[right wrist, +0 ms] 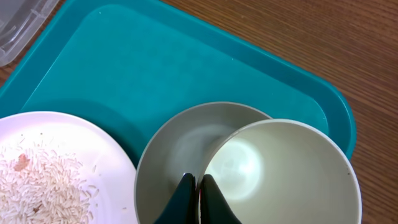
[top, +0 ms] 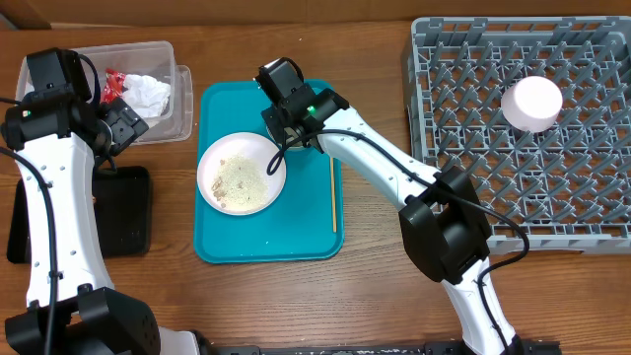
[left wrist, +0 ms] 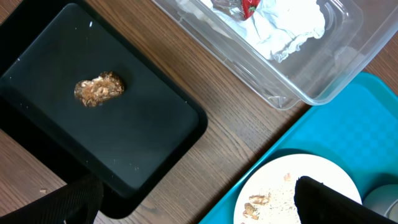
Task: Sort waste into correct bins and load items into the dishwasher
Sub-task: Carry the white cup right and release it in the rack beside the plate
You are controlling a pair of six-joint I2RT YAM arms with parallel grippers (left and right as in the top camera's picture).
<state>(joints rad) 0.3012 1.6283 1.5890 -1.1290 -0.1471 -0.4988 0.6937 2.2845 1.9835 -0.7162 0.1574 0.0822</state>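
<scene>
- The right pincer (right wrist: 198,196) is clamped on the left rim of the cup (right wrist: 280,174), one finger inside and one outside.
- The cup seems to sit partly in the grey bowl (right wrist: 174,149), on the teal tray (right wrist: 155,56), beside the plate (right wrist: 50,168) with rice.
- Best is a slow, straight lift, so that the bowl stays behind.
- The cup stands mouth up; being round, it has no long axis.
- For the rack (top: 592,212) it probably must be turned mouth down.
- The left pincer (left wrist: 199,205) is wide apart and empty.
</scene>
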